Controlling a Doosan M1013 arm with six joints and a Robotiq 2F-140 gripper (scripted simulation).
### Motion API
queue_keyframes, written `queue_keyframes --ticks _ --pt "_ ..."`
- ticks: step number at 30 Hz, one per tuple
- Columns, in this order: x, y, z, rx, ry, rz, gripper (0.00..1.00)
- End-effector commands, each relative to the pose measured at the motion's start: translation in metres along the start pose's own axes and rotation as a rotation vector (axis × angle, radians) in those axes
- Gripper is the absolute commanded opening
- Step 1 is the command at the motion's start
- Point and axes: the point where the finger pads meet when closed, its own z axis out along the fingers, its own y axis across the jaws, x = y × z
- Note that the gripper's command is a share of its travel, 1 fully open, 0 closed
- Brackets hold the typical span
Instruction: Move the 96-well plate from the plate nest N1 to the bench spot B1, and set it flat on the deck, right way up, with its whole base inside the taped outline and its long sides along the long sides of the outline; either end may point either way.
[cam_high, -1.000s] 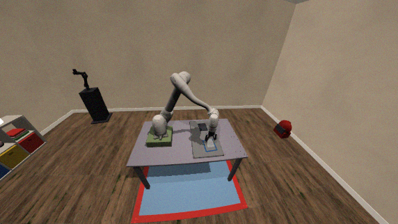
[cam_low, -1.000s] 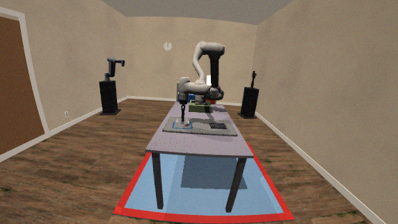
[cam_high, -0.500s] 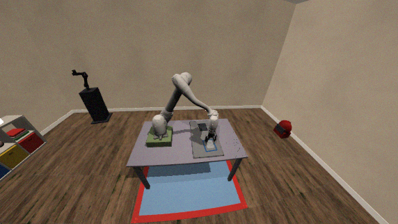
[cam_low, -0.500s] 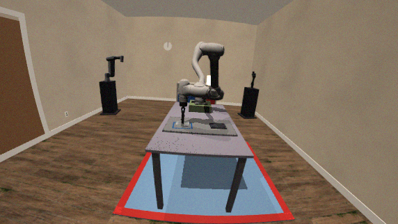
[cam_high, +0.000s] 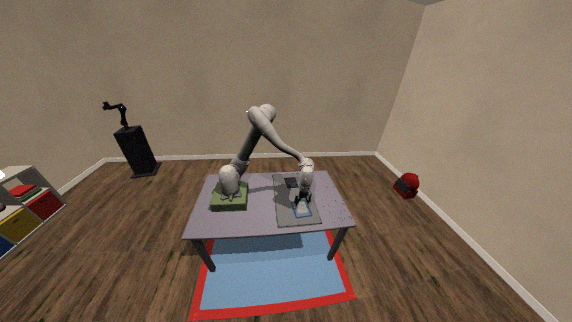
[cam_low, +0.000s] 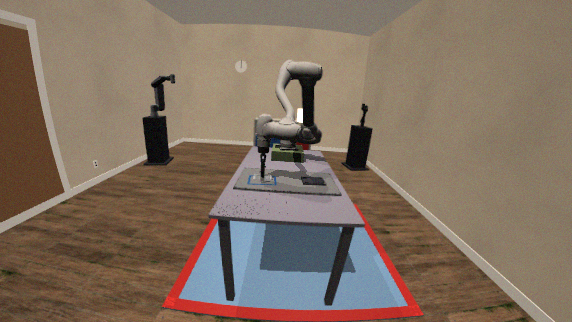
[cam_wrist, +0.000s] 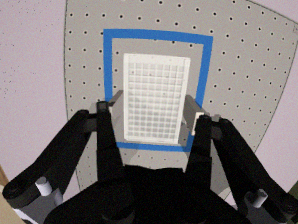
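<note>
The white 96-well plate (cam_wrist: 154, 98) is held between my gripper's (cam_wrist: 152, 121) two finger pads, right way up. It sits over the blue taped outline B1 (cam_wrist: 157, 88) on the grey deck, with its long sides along the outline's long sides. From the wrist view the plate lies inside the tape; I cannot tell whether it touches the deck. In the top view the gripper (cam_high: 302, 201) stands upright over the outline (cam_high: 302, 210). In the exterior view the gripper (cam_low: 262, 175) is low over the outline (cam_low: 262, 181). The dark plate nest N1 (cam_high: 291, 182) (cam_low: 313, 180) lies behind it, empty.
The grey perforated deck mat lies on the table's right half. The arm's base stands on a green block (cam_high: 229, 196) at the table's left. Two black pedestals with small black robot arms stand on the floor away from the table.
</note>
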Motion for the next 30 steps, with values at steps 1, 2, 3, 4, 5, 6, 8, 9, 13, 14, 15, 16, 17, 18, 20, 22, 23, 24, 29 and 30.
queue_keyframes --ticks 1,2,3,4,5,6,8,9,13,14,15,16,17,18,20,22,23,24,29,30 --pt "0.0 0.0 -0.0001 0.0 0.0 0.0 0.0" --pt "0.0 0.0 -0.0001 0.0 0.0 0.0 0.0" --pt "0.0 0.0 -0.0001 0.0 0.0 0.0 0.0" --pt "0.0 0.0 0.0 0.0 0.0 0.0 0.0" --pt "0.0 0.0 0.0002 0.0 0.0 0.0 0.0" --pt "0.0 0.0 0.0004 0.0 0.0 0.0 0.0" --pt "-0.0001 0.0 0.0007 0.0 0.0 0.0 0.0" --pt "-0.0001 0.0 0.0009 0.0 0.0 0.0 0.0" --pt "-0.0001 0.0 0.0015 0.0 0.0 0.0 0.0" --pt "-0.0001 0.0 0.0017 0.0 0.0 0.0 0.0" --pt "-0.0001 0.0 0.0019 0.0 0.0 0.0 0.0" --pt "-0.0001 0.0 0.002 0.0 0.0 0.0 0.0" --pt "-0.0001 0.0 0.0022 0.0 0.0 0.0 0.0" --pt "-0.0001 0.0 0.0024 0.0 0.0 0.0 0.0" --pt "-0.0001 0.0 0.0024 0.0 0.0 0.0 0.0" --pt "-0.0001 0.0 0.0027 0.0 0.0 0.0 0.0" --pt "-0.0001 0.0 0.0029 0.0 0.0 0.0 0.0" --pt "-0.0001 0.0 0.003 0.0 0.0 0.0 0.0" --pt "-0.0001 0.0 0.0039 0.0 0.0 0.0 0.0" --pt "-0.0001 0.0 0.004 0.0 0.0 0.0 0.0"
